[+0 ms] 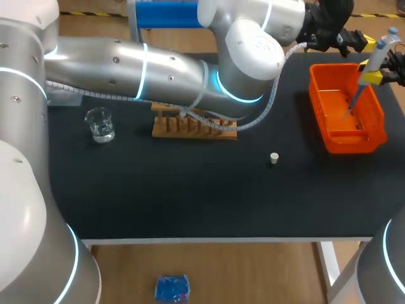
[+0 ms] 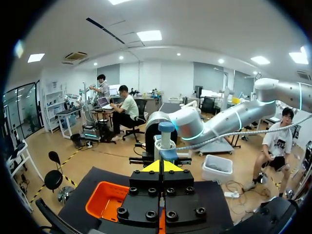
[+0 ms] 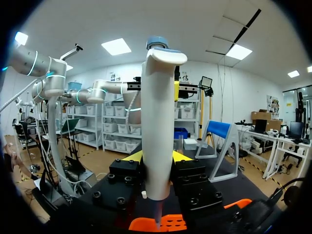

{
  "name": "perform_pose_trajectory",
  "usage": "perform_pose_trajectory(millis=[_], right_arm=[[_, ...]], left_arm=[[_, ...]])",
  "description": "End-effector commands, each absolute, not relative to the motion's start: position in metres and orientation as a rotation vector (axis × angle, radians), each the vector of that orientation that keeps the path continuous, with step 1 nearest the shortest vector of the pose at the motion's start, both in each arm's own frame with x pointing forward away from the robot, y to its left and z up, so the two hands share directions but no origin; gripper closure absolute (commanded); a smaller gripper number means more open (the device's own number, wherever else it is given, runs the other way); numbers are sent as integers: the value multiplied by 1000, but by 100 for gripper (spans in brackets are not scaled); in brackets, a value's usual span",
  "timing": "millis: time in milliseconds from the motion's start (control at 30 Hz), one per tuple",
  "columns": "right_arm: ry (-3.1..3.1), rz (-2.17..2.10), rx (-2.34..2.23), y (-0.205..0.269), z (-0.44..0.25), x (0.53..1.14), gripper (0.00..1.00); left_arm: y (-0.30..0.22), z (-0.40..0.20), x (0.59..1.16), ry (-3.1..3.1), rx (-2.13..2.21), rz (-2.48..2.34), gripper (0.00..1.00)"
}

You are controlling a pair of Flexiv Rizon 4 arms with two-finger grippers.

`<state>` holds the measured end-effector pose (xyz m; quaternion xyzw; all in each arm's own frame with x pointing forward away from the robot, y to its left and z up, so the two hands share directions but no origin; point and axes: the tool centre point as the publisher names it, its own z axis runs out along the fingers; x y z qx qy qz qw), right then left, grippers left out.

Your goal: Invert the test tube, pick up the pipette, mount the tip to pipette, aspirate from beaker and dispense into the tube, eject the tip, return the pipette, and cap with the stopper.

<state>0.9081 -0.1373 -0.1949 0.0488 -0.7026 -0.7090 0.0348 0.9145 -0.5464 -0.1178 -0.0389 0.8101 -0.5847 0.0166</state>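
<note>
A matte black table point(image 1: 190, 190) with two silver robot arms over it. At its far right corner the right gripper point(image 1: 374, 77) is clamped on a pipette point(image 1: 374, 58), one yellow-tipped black finger on each side of the smooth white barrel. The pipette stands nearly upright, its blue-grey cap on top. Its thin, pale lower shaft points down into a rectangular orange plastic bin point(image 1: 345, 136) with ribbed walls.

The left arm stretches across from the left side. The left gripper point(image 1: 354, 41) hangs beside the pipette's cap, and from its wrist the two yellow tips point(image 2: 161, 166) appear pressed together into one wedge, with nothing visible between them.

Towards the table's left, a small clear glass beaker point(image 1: 99, 124) stands upright. Near the middle, partly under the left arm, sits a slatted wooden rack point(image 1: 193, 125). A small cream cylindrical stopper point(image 1: 274, 158) stands alone on the black surface between rack and bin.
</note>
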Motion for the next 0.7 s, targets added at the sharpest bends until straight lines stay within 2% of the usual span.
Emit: perform_pose_trajectory(millis=[33, 700], right_arm=[[-2160, -2175, 154, -138, -195, 909, 100], [-2160, -2175, 154, -138, -195, 909, 100]], left_arm=[[-546, -121, 914, 2479, -123, -1860, 100], [-531, -101, 911, 2441, -137, -1817, 100]])
